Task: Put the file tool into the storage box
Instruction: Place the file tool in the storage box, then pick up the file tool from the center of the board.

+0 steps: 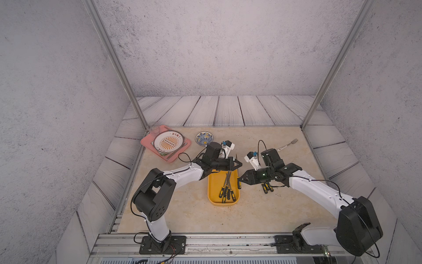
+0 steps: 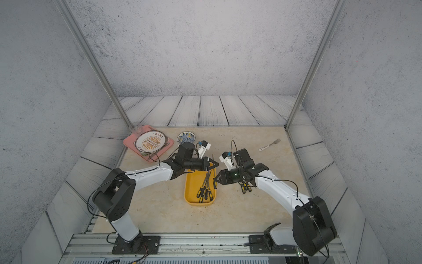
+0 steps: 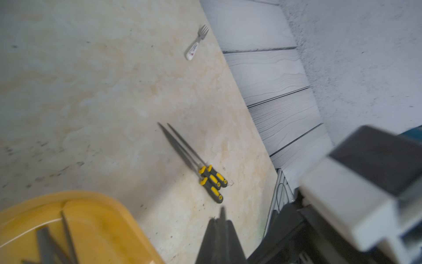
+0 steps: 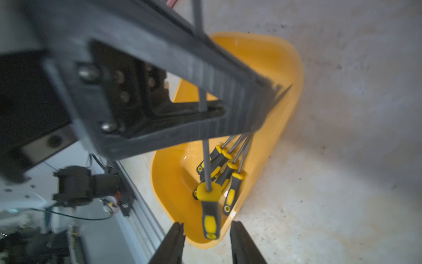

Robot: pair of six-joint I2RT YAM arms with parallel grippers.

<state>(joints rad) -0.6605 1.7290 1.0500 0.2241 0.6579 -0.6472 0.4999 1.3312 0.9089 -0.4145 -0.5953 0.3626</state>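
File tool (image 4: 210, 214): hangs handle down. Its grey shank runs up through the left jaws and its tip pokes out above them.
Left jaws: clenched on the shank, well above the handle; they alone carry the tool.
Right jaws: parted, one on each side of the yellow-and-black handle. The right wrist view shows a gap on both sides, so they grasp nothing.
Storage box (image 1: 213, 182): sits below the left jaws and just ahead of the right jaws. The handle hangs about over the box's rim on the right jaws' side; whether it is inside that rim I cannot tell.
Files in the box (image 1: 226, 190): several lie side by side, handles toward the end farthest from the left jaws.
Files on the counter (image 3: 211, 180): three lie together behind the right jaws, under the right arm (image 1: 315, 185).
Counter (image 1: 178, 205): bare marble-look surface around the box.
Step in hand: judged a handover at its close, with the tool passed to the left jaws for placing.
Next move: the right jaws likely need to back straight off without brushing the handle. The left jaws then need to shift the tool further over the box, lower it until the handle rests on the floor, lay the shank alongside the others, and only then let go.
Care: the shank is thin and gripped high, so the tool may swing or pivot.
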